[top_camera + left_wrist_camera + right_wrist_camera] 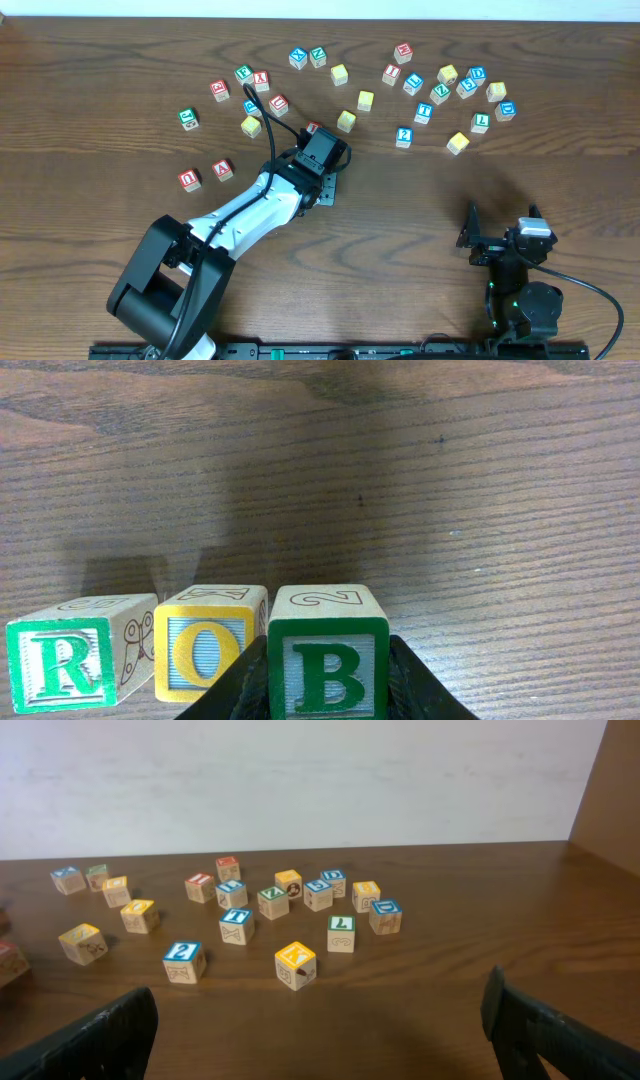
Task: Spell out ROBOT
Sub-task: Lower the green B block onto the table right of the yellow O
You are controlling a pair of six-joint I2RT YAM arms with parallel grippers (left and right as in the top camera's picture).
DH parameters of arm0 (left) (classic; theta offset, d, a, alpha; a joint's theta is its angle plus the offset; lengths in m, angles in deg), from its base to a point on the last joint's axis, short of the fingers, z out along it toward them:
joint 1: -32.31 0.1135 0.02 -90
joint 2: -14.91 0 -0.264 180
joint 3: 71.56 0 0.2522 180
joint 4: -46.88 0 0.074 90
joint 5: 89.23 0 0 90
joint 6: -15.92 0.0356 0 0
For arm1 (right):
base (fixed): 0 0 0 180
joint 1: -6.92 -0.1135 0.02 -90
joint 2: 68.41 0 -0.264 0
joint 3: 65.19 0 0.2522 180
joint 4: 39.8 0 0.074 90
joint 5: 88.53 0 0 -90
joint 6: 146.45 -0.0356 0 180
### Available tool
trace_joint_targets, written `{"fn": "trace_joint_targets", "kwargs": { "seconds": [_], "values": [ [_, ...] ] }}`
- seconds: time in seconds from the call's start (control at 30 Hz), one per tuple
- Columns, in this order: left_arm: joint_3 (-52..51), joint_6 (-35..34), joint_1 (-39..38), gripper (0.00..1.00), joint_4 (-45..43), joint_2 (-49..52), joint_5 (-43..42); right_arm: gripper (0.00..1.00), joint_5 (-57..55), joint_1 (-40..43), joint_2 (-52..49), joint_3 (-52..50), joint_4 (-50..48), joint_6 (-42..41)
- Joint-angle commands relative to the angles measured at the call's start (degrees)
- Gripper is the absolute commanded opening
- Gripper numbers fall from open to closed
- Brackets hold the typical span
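In the left wrist view three letter blocks stand in a row on the wooden table: a green R block (pixel 65 660), a yellow O block (pixel 205 645) and a green B block (pixel 328 660). My left gripper (pixel 330 705) is shut on the B block, a black finger on each side, holding it close beside the O. In the overhead view the left gripper (pixel 322 160) covers these blocks. My right gripper (pixel 497 240) is open and empty near the front right; its fingers frame bare table (pixel 320 1020).
Many loose letter blocks lie across the far side of the table: a group at back left (pixel 250 100), a group at back right (pixel 450 90), also seen in the right wrist view (pixel 290 900). A yellow block (pixel 296 965) lies nearest the right gripper.
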Motion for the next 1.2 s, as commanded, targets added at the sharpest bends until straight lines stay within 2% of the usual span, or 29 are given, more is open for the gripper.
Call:
{"fn": "trace_joint_targets", "kwargs": {
  "seconds": [0.0,1.17],
  "values": [
    [-0.44,1.03,-0.04,0.08,0.33,0.98,-0.57,0.99,-0.07,-0.17,0.13,-0.07,0.22,-0.37],
    [-0.44,2.89,-0.02,0.09,-1.27,3.21,-2.25,0.99,-0.07,-0.17,0.13,-0.07,0.24,-0.37]
  ]
}}
